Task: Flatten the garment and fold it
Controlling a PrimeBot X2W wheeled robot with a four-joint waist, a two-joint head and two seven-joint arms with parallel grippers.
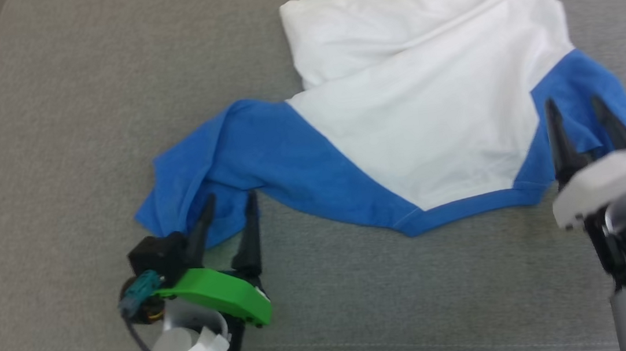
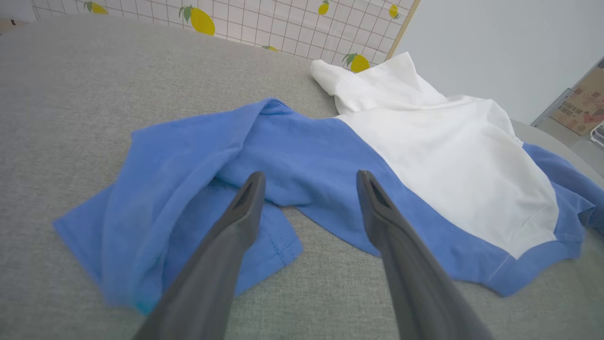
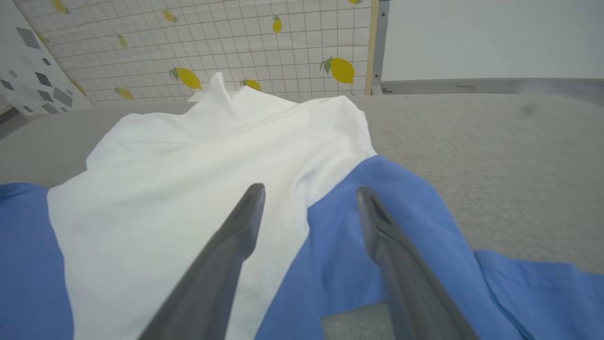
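The soft white T-shirt with bright blue raglan sleeves (image 1: 430, 128) is lying rumpled on the grey fabric surface (image 1: 53, 139), reaching from centre toward one o'clock. The left gripper (image 1: 231, 197) at eight o'clock and the right gripper (image 1: 572, 102) at three o'clock are gaping wide, gripping nothing. Flattening is looking unfinished, and folding is not yet begun.

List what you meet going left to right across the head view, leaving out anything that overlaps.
left gripper → white middle of the T-shirt → right gripper. The blue sleeves overlap the fingers, so they are left out.
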